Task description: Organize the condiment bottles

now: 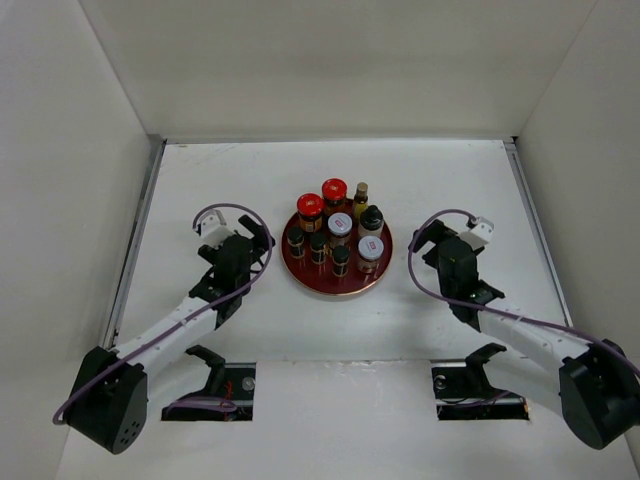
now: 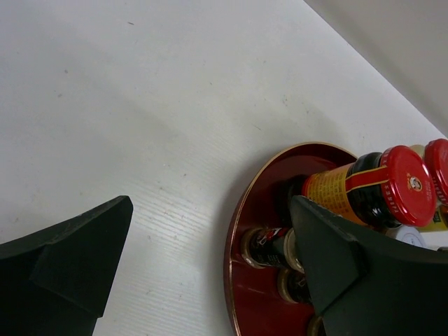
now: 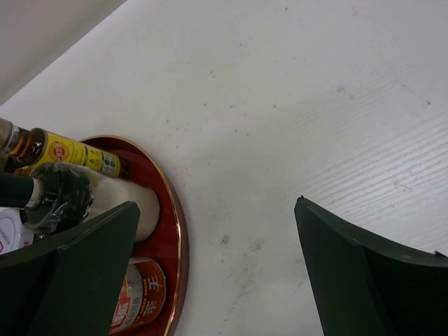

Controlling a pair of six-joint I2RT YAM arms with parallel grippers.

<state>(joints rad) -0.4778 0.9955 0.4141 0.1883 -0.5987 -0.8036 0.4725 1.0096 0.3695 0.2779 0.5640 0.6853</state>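
Observation:
All the condiment bottles stand together on a round red tray (image 1: 300, 273) in the middle of the table. There are two red-capped bottles (image 1: 310, 208), two white-capped jars (image 1: 371, 248), three tiny dark bottles (image 1: 318, 245), a slim yellow-labelled bottle (image 1: 361, 195) and a pale black-capped bottle (image 1: 371, 220). My left gripper (image 1: 260, 240) is open and empty just left of the tray. Its wrist view shows the gripper (image 2: 210, 238), the tray rim (image 2: 234, 245) and a red-capped bottle (image 2: 371, 185). My right gripper (image 1: 422, 238) is open and empty just right of the tray. Its wrist view shows the gripper (image 3: 213, 238) and the pale bottle (image 3: 105, 199).
White walls close off the table at the back and on both sides. A metal strip (image 1: 140, 225) runs along the left edge. Two dark cut-outs (image 1: 210, 390) with mounts sit by the arm bases at the near edge.

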